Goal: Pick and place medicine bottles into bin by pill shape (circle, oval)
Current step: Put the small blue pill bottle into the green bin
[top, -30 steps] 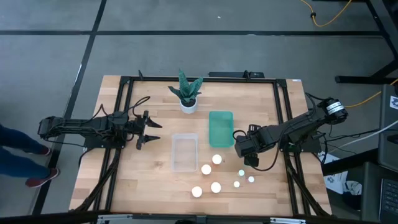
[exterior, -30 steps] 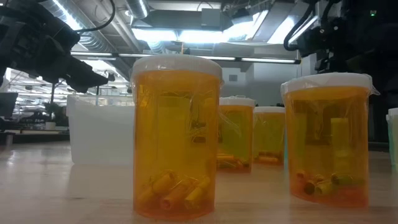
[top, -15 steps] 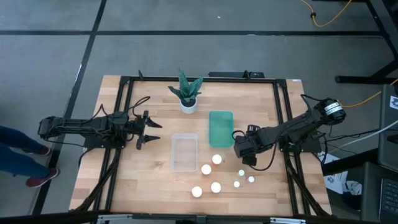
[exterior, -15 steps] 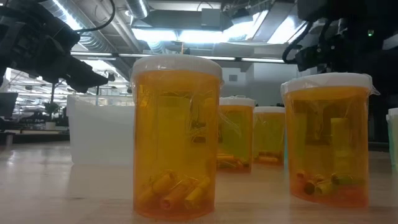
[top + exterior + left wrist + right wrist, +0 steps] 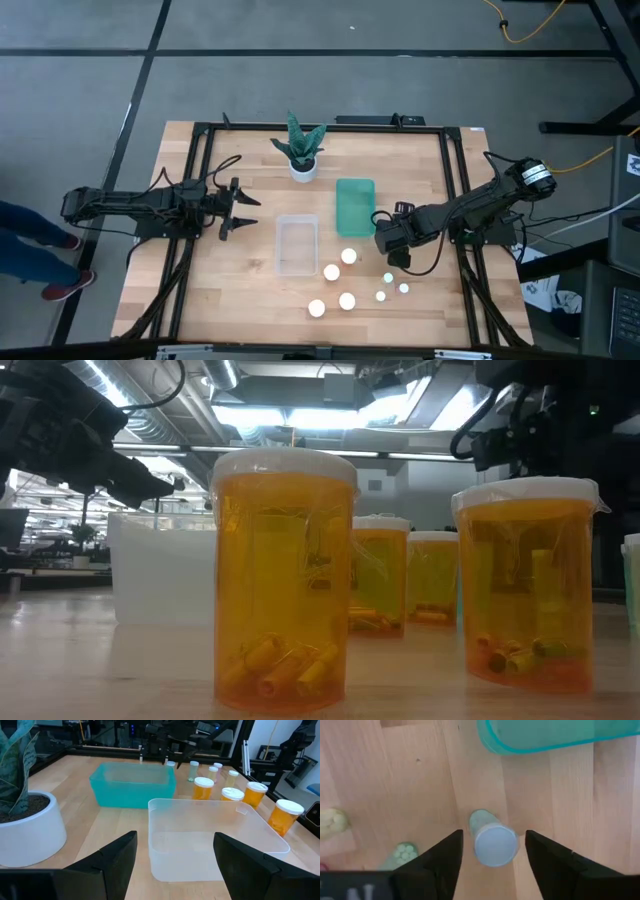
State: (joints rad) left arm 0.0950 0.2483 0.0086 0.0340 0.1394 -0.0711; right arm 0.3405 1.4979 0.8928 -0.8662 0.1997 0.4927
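Note:
Four larger white-capped orange bottles stand upright near the table's front, among them one (image 5: 331,271) and another (image 5: 346,300); the low view shows them close up (image 5: 285,575). Smaller bottles (image 5: 388,277) stand to their right. My right gripper (image 5: 398,257) is open above a small green-tinted, white-capped bottle (image 5: 494,844), with one finger on either side and not touching it. My left gripper (image 5: 240,212) is open and empty at the table's left, pointing at the clear bin (image 5: 297,244).
A teal bin (image 5: 355,207) sits behind the bottles, beside the clear bin (image 5: 215,840). A potted plant (image 5: 302,152) in a white pot stands at the far middle. Three more small bottles (image 5: 402,852) stand near my right gripper. A person's legs (image 5: 40,250) show left of the table.
My right gripper has moved down a little, over the small bottle, and stays open. My left arm has kept still.

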